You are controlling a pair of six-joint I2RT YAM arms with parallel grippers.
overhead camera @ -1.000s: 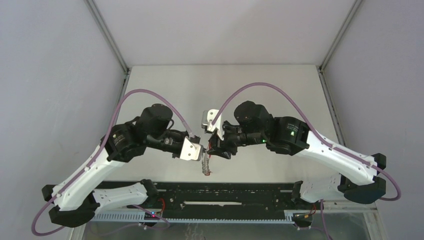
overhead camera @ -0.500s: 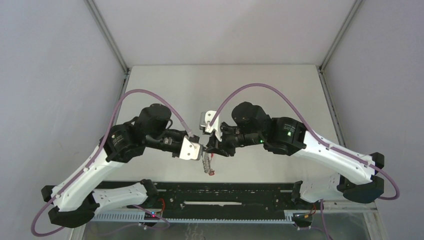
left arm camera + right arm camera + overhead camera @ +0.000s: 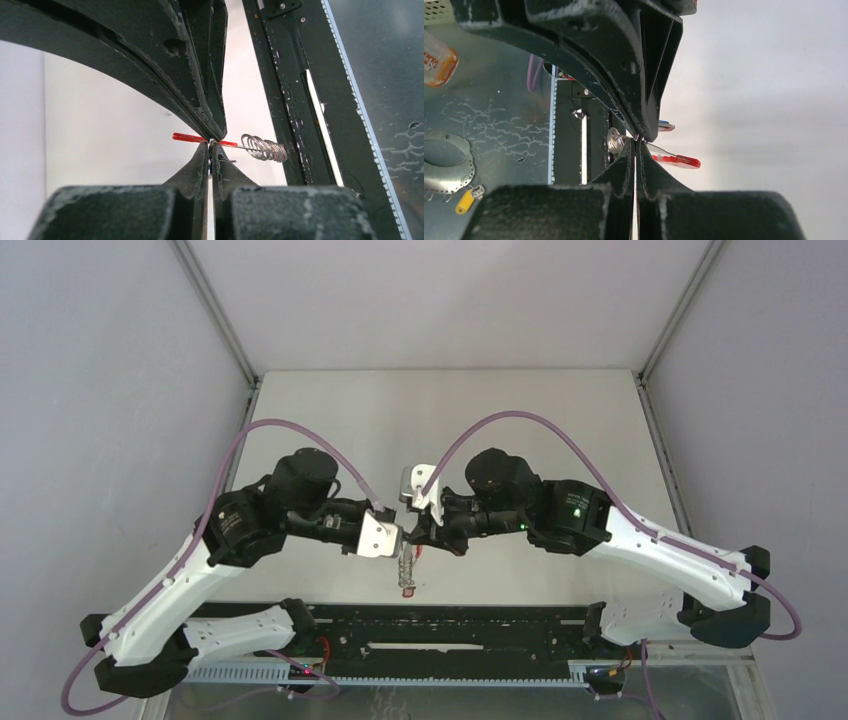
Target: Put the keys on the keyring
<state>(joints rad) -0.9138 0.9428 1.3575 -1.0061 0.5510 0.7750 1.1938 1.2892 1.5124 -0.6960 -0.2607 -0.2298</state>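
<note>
My two grippers meet tip to tip above the near middle of the table. The left gripper (image 3: 404,538) (image 3: 210,145) is shut on a thin silver ring of the keyring (image 3: 405,568). Its coil of silver rings (image 3: 265,148) (image 3: 614,140) trails toward the near edge. The right gripper (image 3: 416,535) (image 3: 636,142) is shut at the same spot, seemingly on the key with the red tag (image 3: 679,161) (image 3: 186,136), which sticks out on the far side. The blue tag (image 3: 666,126) of the other key peeks out just behind the left finger. The key blades are hidden by the fingers.
A black rail (image 3: 450,625) (image 3: 290,100) runs along the near table edge under the keyring's end. Beyond the edge lie a metal disc (image 3: 444,165), a yellow tag (image 3: 466,200) and an orange-labelled bottle (image 3: 436,60). Grey walls close in the table's left, right and far sides.
The right gripper has closed from open to shut. Both grippers have shifted slightly left, and the keyring has swung a little left with them.
</note>
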